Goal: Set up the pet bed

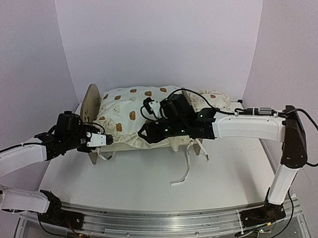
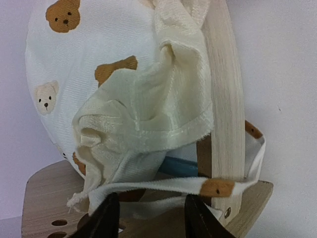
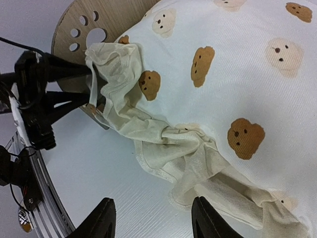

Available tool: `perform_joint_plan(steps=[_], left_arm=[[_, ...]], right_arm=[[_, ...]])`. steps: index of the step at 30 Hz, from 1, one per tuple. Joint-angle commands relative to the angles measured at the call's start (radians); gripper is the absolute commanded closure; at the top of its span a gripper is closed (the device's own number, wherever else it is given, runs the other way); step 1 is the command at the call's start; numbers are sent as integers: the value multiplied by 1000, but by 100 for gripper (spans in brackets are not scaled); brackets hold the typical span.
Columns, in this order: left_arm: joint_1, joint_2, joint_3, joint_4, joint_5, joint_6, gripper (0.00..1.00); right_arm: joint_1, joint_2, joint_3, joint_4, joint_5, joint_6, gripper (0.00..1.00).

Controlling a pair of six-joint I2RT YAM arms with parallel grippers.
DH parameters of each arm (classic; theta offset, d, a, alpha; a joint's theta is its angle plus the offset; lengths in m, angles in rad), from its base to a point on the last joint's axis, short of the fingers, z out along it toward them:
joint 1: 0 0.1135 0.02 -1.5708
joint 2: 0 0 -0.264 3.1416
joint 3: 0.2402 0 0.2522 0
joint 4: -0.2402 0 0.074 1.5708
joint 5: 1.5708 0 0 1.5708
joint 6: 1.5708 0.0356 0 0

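Your left arm reaches in low from the left, forearm nearly level, and the left gripper [image 1: 110, 138] points at the near corner of the pet bed [image 1: 90, 103] by the headboard [image 3: 74, 20]. Its fingers stand apart, with the cushion's loose cream edge [image 3: 111, 74] and a tie strap [image 2: 163, 186] between them, not pinched. Your right arm bends at the table's right side and stretches left along the bed's near side. The right gripper [image 3: 154, 218] hangs over the cushion [image 1: 132, 107] and the table [image 1: 124, 177], its fingers spread and holding nothing. The bed sits mid-table towards the back, headboard to the left, with the bear-print cushion on it.
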Motion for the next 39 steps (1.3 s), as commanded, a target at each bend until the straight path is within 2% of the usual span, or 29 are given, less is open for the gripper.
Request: perform_joint_plan(steps=[1, 2, 5, 9, 11, 13, 16, 20, 27, 32, 39], left_arm=[[6, -43, 202, -460, 210, -159, 40], [6, -48, 220, -527, 243, -165, 34], [6, -53, 256, -654, 289, -153, 26], [6, -26, 330, -883, 408, -76, 21], [6, -6, 355, -909, 446, -78, 20], [5, 15, 371, -832, 456, -130, 22], [1, 69, 393, -669, 455, -259, 29], [-11, 188, 441, -540, 383, -389, 35], [-11, 330, 444, -439, 260, -314, 28], [-11, 434, 498, -445, 228, -319, 28], [-14, 501, 446, -507, 256, -284, 45]], right_arm=[[3, -58, -21, 23, -25, 7, 48], [3, -58, -21, 24, -30, 7, 48], [2, -51, -16, 25, -47, 8, 48], [3, -54, -19, 25, -63, 8, 48], [2, -61, -29, 26, -62, 9, 48], [3, -71, -43, 26, -56, 15, 48], [3, -78, -59, 31, -56, 24, 48], [3, -87, -75, 33, -54, 29, 48], [3, -104, -109, 49, -38, 29, 47], [2, -97, -119, 63, -47, 35, 47], [3, -97, -161, 93, -83, 39, 47]])
